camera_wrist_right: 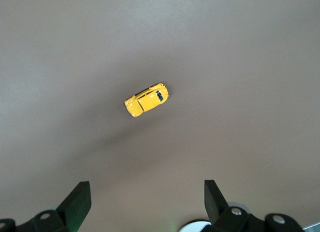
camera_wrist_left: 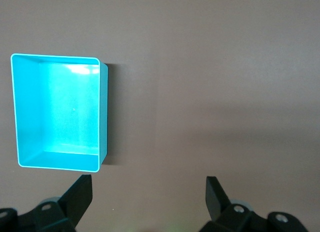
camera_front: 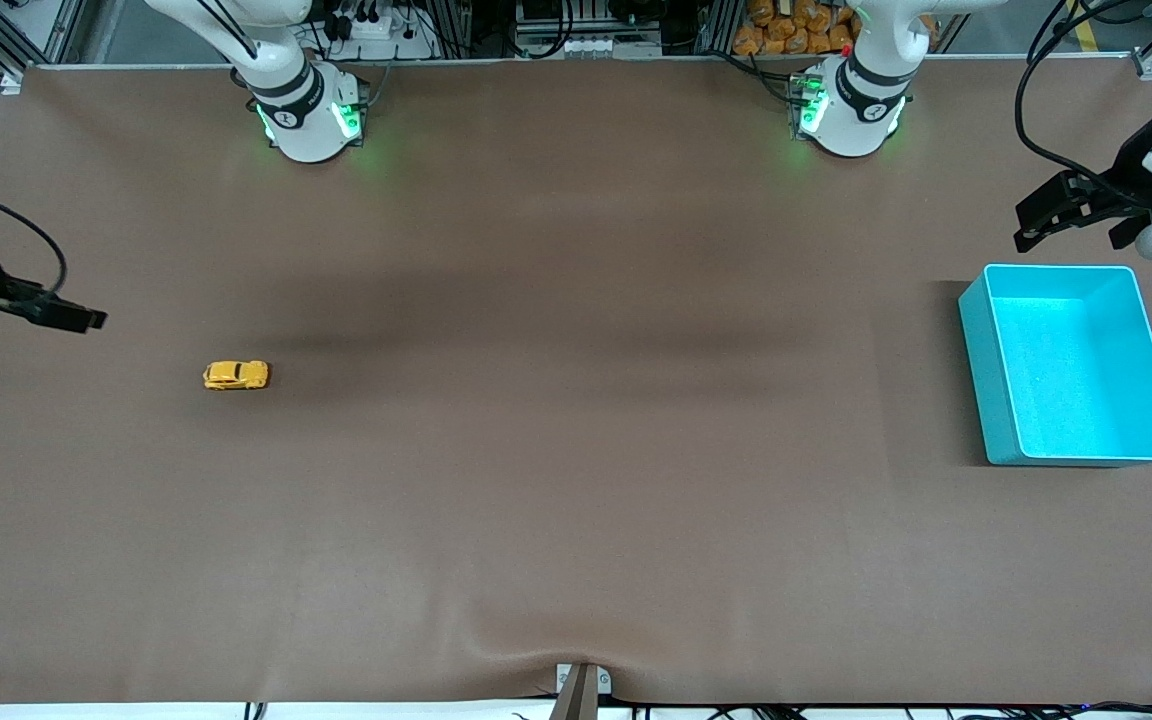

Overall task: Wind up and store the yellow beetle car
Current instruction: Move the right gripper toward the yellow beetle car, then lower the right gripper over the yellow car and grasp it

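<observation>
The yellow beetle car (camera_front: 235, 375) stands on its wheels on the brown table toward the right arm's end, small, glossy and alone. In the right wrist view the yellow beetle car (camera_wrist_right: 145, 99) lies well ahead of my right gripper (camera_wrist_right: 147, 198), which is open with nothing between its fingers. That right gripper (camera_front: 74, 317) hangs above the table's edge at its own end, apart from the car. My left gripper (camera_front: 1041, 218) hovers open just off the teal bin (camera_front: 978, 375). In the left wrist view the left gripper (camera_wrist_left: 149, 193) is empty, with the bin (camera_wrist_left: 103, 112) beside it and nothing in the bin.
The two arm bases (camera_front: 308, 115) (camera_front: 848, 110) stand along the table's back edge. A small camera mount (camera_front: 581, 685) sits at the front edge, where the brown cover wrinkles slightly. Wide bare tabletop lies between the car and the bin.
</observation>
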